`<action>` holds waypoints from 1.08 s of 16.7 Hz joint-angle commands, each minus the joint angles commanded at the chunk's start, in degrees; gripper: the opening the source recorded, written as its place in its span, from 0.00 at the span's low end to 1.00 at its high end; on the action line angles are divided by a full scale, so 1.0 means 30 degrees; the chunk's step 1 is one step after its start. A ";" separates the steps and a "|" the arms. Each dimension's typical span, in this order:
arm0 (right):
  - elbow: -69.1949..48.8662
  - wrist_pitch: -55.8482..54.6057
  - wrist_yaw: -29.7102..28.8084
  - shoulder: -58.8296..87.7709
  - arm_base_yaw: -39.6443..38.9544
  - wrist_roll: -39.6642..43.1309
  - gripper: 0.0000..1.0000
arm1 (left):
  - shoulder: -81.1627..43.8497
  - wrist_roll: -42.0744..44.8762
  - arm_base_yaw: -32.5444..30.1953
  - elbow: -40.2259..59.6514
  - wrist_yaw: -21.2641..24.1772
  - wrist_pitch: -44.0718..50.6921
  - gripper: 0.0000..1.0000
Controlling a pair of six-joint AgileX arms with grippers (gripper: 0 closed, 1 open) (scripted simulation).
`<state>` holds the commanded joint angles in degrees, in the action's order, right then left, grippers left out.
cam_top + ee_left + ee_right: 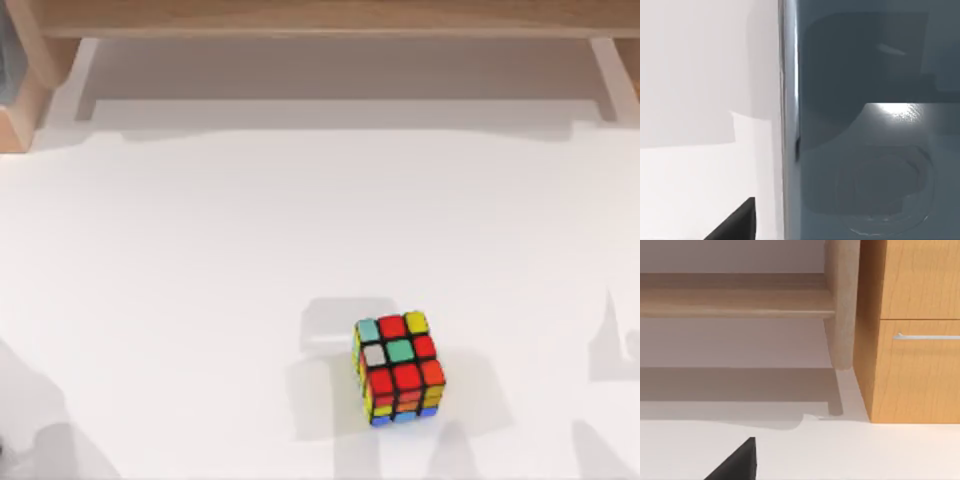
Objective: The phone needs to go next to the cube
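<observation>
The cube (400, 368), a small puzzle cube with black edges and mixed red, teal, yellow, green and white stickers, sits on the white table (200, 300) right of centre, near the front. The phone (875, 150) appears very close in the left wrist view: a glossy dark blue-grey face with a faint circular mark and a silvery rounded edge (789, 100), over the white surface. A dark part of my left gripper (735, 225) shows beside that edge. A like dark part of my right gripper (735, 465) shows over bare table, facing the wooden furniture.
A light wooden ledge (330, 18) runs along the table's back edge, with a wooden block (22, 100) at the back left. The right wrist view shows a wooden cabinet (915, 365) with a metal drawer handle (927, 336) and a rounded post (842, 305).
</observation>
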<state>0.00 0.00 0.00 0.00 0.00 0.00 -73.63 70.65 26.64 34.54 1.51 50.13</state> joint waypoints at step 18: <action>0.0000 0.0000 0.0000 0.0000 0.0000 0.0000 1.00 | -0.2181 -0.0040 -0.0074 -0.1974 -0.0008 -0.4156 0.77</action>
<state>0.00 0.00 0.00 0.00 0.00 0.00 -80.17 70.53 26.41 28.62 1.48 37.66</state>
